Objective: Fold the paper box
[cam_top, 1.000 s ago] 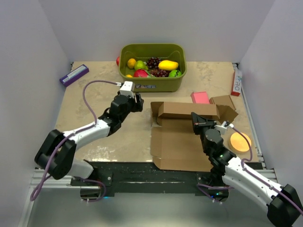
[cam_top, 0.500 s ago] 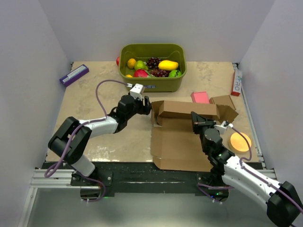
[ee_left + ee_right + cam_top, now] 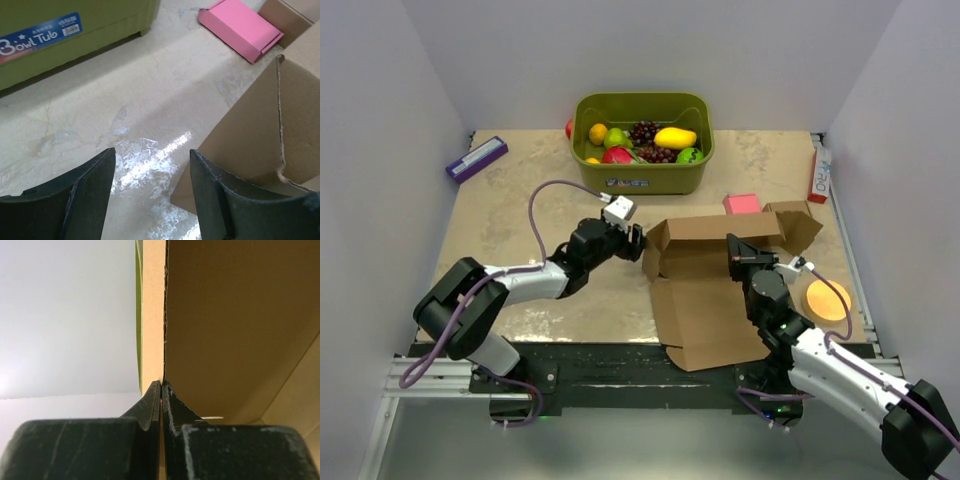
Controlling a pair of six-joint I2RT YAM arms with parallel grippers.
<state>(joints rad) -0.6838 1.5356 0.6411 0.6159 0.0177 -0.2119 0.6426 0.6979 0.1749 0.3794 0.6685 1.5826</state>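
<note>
The large plain brown corrugated-cardboard paper box (image 3: 710,315) is laid on the near right part of the beige table (image 3: 520,215), its rear panels raised. One raised panel is pinched by the closed right gripper (image 3: 738,246). The left gripper (image 3: 638,241) is held with jaws apart just beside the box's left flap.

A: What does the right wrist show? The paper box (image 3: 240,315) fills most of that view and hides the table.

B: From the left wrist, the green tub (image 3: 75,30) is cut off by the top edge, and the paper box by the right.

A: Overhead, a raised flap hides the near edge of the pink block (image 3: 742,203).

B: The red thing (image 3: 569,129) behind the tub is mostly hidden. I can't name it.
</note>
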